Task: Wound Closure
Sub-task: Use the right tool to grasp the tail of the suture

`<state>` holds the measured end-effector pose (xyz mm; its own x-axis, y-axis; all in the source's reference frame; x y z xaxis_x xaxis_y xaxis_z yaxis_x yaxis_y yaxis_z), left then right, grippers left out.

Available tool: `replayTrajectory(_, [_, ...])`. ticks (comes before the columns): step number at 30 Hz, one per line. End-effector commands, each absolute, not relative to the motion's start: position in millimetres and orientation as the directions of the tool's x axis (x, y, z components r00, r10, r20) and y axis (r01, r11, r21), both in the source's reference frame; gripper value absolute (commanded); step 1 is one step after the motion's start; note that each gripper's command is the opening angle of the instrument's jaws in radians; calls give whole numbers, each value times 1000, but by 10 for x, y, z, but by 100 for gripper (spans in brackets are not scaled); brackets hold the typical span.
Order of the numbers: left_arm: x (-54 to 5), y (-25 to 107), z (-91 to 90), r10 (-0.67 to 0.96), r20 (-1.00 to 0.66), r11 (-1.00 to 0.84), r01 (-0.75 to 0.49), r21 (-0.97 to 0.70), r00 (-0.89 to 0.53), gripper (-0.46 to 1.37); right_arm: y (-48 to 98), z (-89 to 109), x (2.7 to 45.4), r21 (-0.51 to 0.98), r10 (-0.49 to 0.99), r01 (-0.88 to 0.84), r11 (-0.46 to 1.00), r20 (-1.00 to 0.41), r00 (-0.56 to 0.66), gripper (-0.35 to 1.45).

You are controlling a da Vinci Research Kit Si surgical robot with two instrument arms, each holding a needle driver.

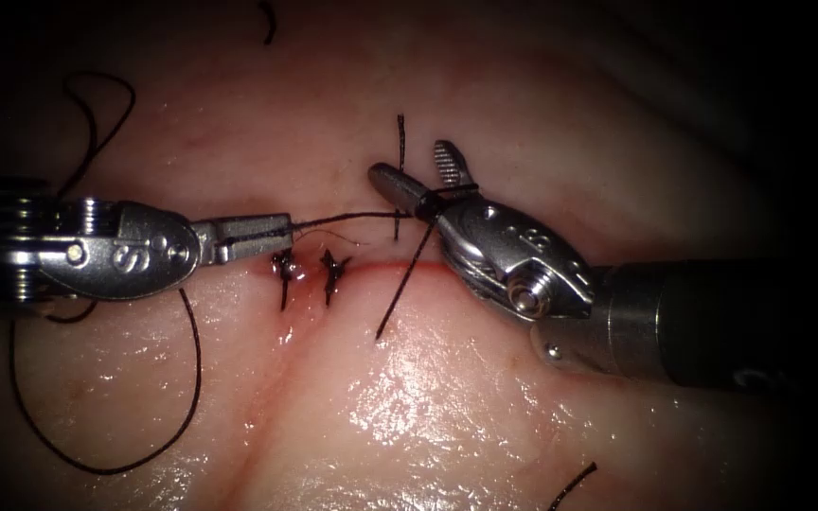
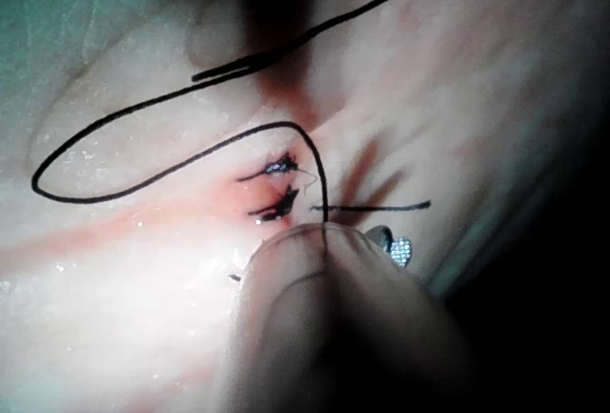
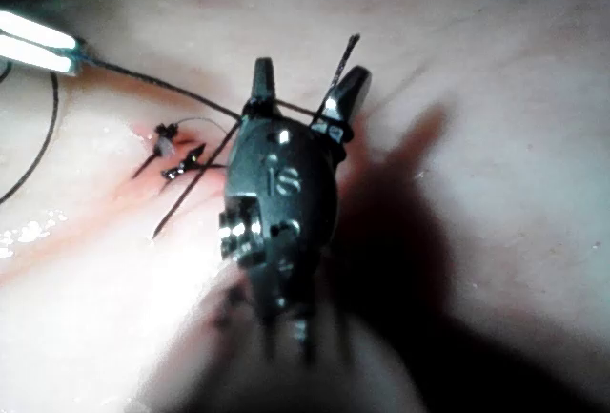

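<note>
Tissue [image 1: 352, 416] with a horizontal cut [image 1: 409, 268]; two knotted stitches [image 1: 310, 270] sit at its left part, wet with red fluid [image 1: 371, 270]. Right arm's tool [image 1: 418, 173] enters from the right above the cut, jaws apart, with thread [image 1: 343, 220] wound around them near the hinge; its loose ends [image 1: 400, 156] stand up above the cut and trail down across it. Left arm's tool [image 1: 281, 230], left of the stitches, has jaws closed on the same thread, which runs taut to the right tool. A long slack loop [image 1: 186, 378] lies on the left tissue. The needle cannot be made out. Judgement: for a sound knot, keep the wraps on the jaws and tension even, level with the cut.
</note>
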<state>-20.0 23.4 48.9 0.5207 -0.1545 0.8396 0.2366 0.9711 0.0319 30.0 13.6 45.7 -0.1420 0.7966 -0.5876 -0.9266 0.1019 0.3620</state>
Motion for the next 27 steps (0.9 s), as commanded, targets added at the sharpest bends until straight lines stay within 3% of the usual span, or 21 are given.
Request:
replayTrajectory(1, [-200,234,489,-148,840,972,235,25,522,-35,136,457,301,363,799,-926,100,-584,-142,76])
replayTrajectory(5, [-200,236,493,-149,839,972,234,26,524,-35,139,465,303,356,822,-930,94,-554,-129,63])
replayTrajectory(19, [-197,240,507,-158,836,972,234,37,526,-35,137,485,320,370,851,-922,112,-515,-103,57])
replayTrajectory(23, [-197,240,510,-157,835,972,231,37,527,-35,137,484,320,370,852,-922,112,-514,-103,22])
replayTrajectory(26, [-196,241,511,-162,835,971,234,41,526,-35,137,482,321,371,852,-922,111,-513,-103,-35])
replayTrajectory(27, [-196,241,511,-162,835,971,234,41,526,-35,137,481,321,383,855,-919,91,-503,-125,-35])
